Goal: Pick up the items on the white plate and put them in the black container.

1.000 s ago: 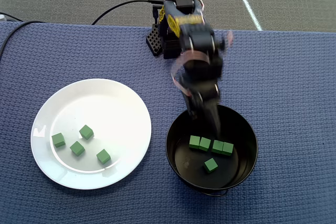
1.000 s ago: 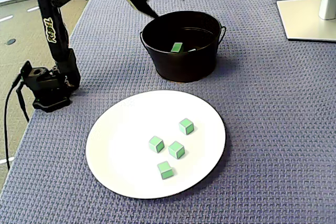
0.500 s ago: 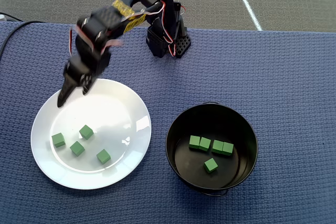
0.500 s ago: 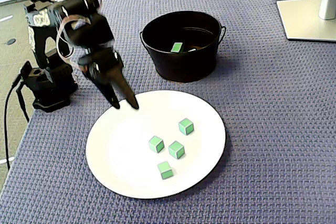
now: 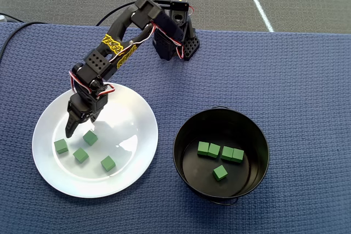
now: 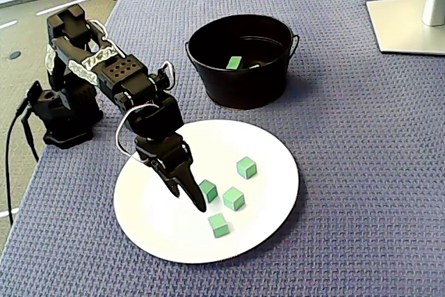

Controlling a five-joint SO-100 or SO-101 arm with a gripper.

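End effector (image 5: 70, 131) just beside green cubes (image 5: 90, 137) on white plate (image 5: 137, 135).

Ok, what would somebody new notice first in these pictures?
The black arm, its gripper pointing down over the white plate on the left of the overhead view. Four green cubes lie on the plate; five more sit in the black pot at right.

Four matte green cubes (image 5: 81, 155) scattered on glossy white plate (image 5: 134, 110). Five more inside round black container (image 5: 181, 130), just beside plate.
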